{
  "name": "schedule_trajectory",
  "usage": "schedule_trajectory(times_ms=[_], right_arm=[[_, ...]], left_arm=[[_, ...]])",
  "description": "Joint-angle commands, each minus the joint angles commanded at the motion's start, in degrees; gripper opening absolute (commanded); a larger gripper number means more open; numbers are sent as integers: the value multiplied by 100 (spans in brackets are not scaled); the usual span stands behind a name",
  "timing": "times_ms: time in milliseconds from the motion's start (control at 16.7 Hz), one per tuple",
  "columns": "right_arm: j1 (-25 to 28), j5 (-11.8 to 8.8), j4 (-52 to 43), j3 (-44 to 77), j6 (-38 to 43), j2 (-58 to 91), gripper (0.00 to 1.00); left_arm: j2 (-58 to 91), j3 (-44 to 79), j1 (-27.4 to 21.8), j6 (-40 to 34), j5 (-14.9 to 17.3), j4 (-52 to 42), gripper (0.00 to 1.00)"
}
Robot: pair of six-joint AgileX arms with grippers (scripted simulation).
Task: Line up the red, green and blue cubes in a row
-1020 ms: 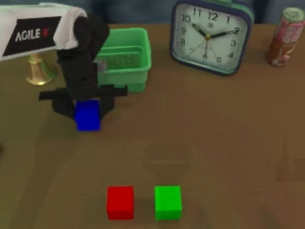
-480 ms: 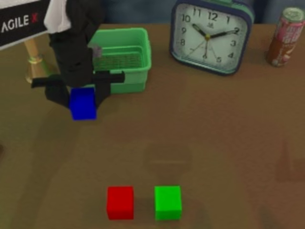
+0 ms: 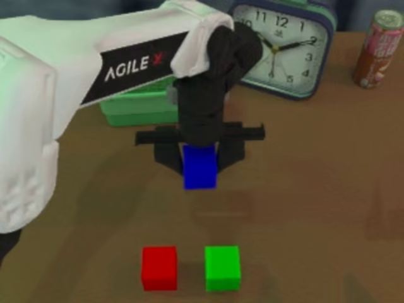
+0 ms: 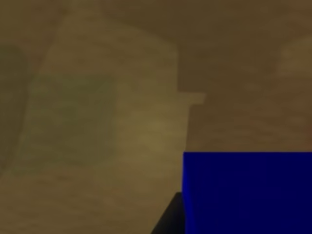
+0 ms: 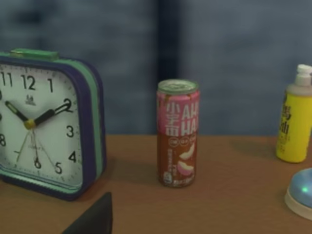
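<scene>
A tall pink and red drink can [image 5: 178,133] stands upright on the brown desk [image 5: 229,195]. Beside it on one side stands a big square alarm clock [image 5: 46,122] with a white face, black numbers and a blue and green rim, close to the can but not touching it. On the can's other side, well apart from it, are a yellow bottle [image 5: 295,118] with a white top and, nearer the camera than the bottle, a round pale blue dome [image 5: 301,192] with a small green light.
</scene>
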Motion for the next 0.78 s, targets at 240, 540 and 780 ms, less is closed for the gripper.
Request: schedule_trajectory(times_ms=[240, 540, 780], right_arm=[[0, 0, 0, 0, 0, 0, 100], [0, 0, 0, 0, 0, 0, 100], [0, 0, 0, 0, 0, 0, 100]], left_arm=[[92, 325, -1416, -1280, 8, -221, 0], [63, 478, -2045, -1902, -1, -290, 0], [68, 445, -2031, -1884, 1, -261, 0]])
